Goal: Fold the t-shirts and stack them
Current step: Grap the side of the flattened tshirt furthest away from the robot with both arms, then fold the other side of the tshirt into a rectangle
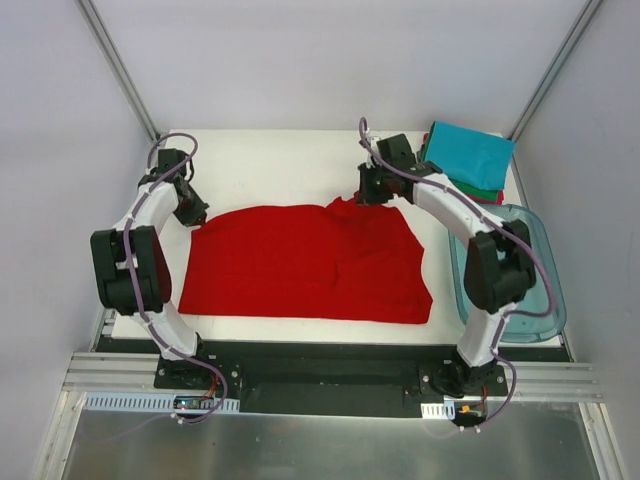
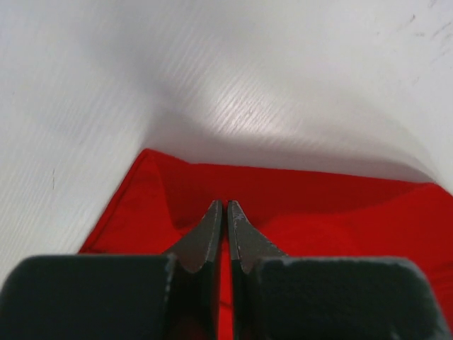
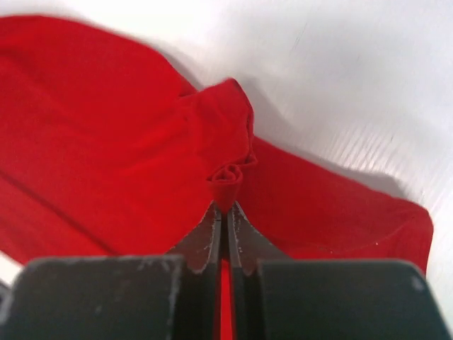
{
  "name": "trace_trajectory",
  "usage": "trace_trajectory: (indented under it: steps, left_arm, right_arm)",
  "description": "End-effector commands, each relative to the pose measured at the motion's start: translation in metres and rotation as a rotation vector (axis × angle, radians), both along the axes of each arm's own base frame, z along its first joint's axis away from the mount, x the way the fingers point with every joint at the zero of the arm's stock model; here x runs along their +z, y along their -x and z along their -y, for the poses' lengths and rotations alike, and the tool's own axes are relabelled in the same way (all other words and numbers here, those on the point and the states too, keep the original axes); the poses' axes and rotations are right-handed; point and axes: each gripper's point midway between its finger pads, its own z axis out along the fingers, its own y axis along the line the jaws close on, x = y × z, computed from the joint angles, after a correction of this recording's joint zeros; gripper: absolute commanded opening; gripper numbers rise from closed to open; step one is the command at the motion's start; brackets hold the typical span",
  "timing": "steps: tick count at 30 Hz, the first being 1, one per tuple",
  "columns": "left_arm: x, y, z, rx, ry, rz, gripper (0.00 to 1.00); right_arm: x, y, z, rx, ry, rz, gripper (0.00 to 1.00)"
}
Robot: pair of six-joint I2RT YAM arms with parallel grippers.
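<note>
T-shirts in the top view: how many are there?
4. The red t-shirt lies spread mid-table; the teal t-shirt, green t-shirt and crimson t-shirt are stacked at the far right corner. More may be hidden in the stack.

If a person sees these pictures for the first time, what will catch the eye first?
A bright red t-shirt lies spread across the middle of the white table. The left gripper and right gripper are both shut on its far edge. At the far right corner a teal folded shirt tops a small stack, beside a clear bluish tub.
</note>
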Motion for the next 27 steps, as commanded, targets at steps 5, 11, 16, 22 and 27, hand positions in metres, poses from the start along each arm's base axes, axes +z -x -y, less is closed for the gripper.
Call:
trace_trajectory:
  steps: [5, 11, 16, 22, 27]
  left_arm:
    - [0.015, 0.037, -0.003, 0.052, -0.04, 0.074, 0.0]
    - [0.018, 0.057, -0.007, 0.08, -0.059, 0.11, 0.0]
    - [0.021, 0.066, -0.017, 0.121, -0.09, 0.122, 0.0]
    - [0.025, 0.07, -0.029, 0.164, -0.107, 0.134, 0.0]
    - [0.02, 0.069, -0.026, 0.151, -0.089, 0.117, 0.0]
  right_arm:
    - [0.043, 0.082, 0.004, 0.159, -0.057, 0.114, 0.0]
    - [0.04, 0.129, 0.019, 0.18, -0.048, 0.129, 0.01]
    - [0.041, 0.157, 0.025, 0.211, -0.057, 0.145, 0.01]
    - [0.023, 0.179, 0.029, 0.24, -0.055, 0.099, 0.01]
    - [0.006, 0.197, 0.032, 0.256, -0.043, 0.058, 0.02]
